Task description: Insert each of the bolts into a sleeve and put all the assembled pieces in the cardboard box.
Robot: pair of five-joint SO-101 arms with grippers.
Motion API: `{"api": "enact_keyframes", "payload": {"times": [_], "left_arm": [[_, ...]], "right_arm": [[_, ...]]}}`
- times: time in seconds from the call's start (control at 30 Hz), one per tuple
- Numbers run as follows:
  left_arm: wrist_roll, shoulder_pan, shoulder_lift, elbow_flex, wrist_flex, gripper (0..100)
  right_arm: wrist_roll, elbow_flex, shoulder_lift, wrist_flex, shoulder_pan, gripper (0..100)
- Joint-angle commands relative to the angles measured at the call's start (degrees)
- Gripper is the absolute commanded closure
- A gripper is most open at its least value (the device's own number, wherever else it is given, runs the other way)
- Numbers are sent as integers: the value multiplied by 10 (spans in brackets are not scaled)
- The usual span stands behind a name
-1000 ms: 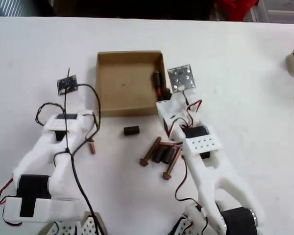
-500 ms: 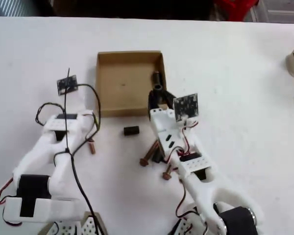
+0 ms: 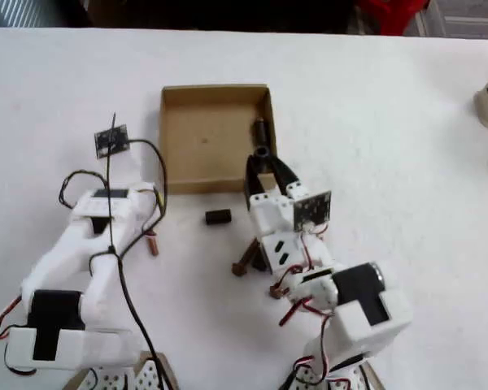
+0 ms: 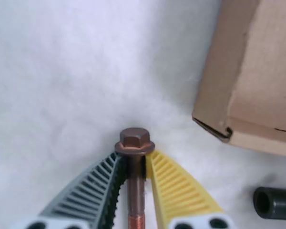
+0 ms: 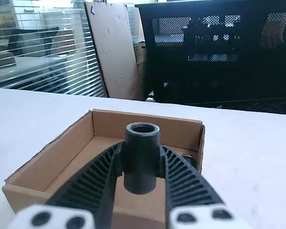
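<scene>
Over the right side of the brown cardboard box (image 3: 163,138), our right hand (image 5: 141,155) grips a black cylindrical sleeve (image 5: 142,136) upright. Off that box's near-left corner, our left hand (image 4: 135,156) pinches a copper hex bolt (image 4: 135,140), head outward.

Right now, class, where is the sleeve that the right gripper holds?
The black sleeve stands upright in the right gripper, over the right side of the cardboard box in the high view, near a dark piece lying inside.
</scene>
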Motion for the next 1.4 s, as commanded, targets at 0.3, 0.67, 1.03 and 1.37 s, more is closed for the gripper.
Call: {"api": "enact_keyframes", "payload": {"times": [0.3, 0.67, 1.03, 1.37], "left_arm": [[-7, -10, -18, -5, -18, 977], [-7, -11, -18, -5, -18, 977], [-7, -11, -18, -5, -18, 977], [-7, -11, -22, -4, -18, 977]], "right_arm": [[20, 61, 29, -98, -106, 984], [15, 88, 29, -98, -161, 984], [-39, 76, 31, -95, -165, 984], [-46, 73, 41, -92, -164, 984]]}}
